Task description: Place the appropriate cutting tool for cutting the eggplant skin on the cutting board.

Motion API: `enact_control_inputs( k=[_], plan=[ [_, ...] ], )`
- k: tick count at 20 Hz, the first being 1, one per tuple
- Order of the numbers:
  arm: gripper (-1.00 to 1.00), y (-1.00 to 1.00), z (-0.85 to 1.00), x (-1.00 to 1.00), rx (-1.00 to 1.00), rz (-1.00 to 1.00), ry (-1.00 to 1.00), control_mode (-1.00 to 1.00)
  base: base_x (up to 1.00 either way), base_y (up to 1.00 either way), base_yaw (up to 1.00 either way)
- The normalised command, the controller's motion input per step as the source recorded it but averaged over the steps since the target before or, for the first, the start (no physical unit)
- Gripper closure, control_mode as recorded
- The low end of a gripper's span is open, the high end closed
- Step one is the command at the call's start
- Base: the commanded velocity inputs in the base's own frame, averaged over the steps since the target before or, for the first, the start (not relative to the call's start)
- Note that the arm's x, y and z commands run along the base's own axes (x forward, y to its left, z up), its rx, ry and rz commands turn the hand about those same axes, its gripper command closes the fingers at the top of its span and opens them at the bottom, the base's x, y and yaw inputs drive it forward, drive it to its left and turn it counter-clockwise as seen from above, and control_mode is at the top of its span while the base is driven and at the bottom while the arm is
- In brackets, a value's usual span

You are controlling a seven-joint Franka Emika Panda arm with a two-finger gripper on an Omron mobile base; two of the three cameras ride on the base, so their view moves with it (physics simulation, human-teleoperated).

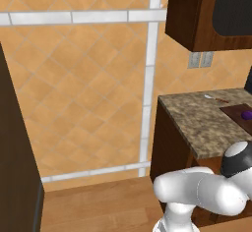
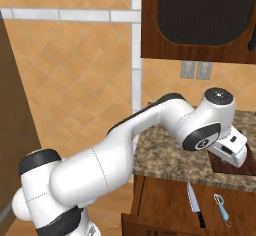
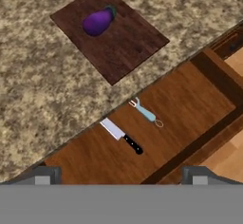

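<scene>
From left to right in the hand view: the eggplant [image 3: 98, 22] lies on the cutting board [image 3: 128, 47] on the countertop [image 3: 42, 90]. The open drawer [image 3: 190, 99] holds a knife [image 3: 121, 136] and a light blue peeler [image 3: 146, 113]. The peeler looks right for skin. The gripper [image 3: 121, 176] hangs above with spread fingers, holding nothing. It should go straight down and pinch the peeler's handle in the middle.

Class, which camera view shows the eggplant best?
The hand view: the whole eggplant lies in plain sight on the cutting board. The left base view shows a small purple spot at its right edge.
</scene>
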Motion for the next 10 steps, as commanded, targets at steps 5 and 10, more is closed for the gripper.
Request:
enact_control_inputs(
  k=[5, 10],
  plan=[
    [-1.0, -0.11, -0.25, -0.02, 0.0, 0.11, 0.0, -1.0, 0.0, 0.0, 0.0],
    [-1.0, -0.07, -0.61, -0.14, 0.0, 0.24, 0.09, -1.0, 0.0, 0.0, 0.0]
  ],
)
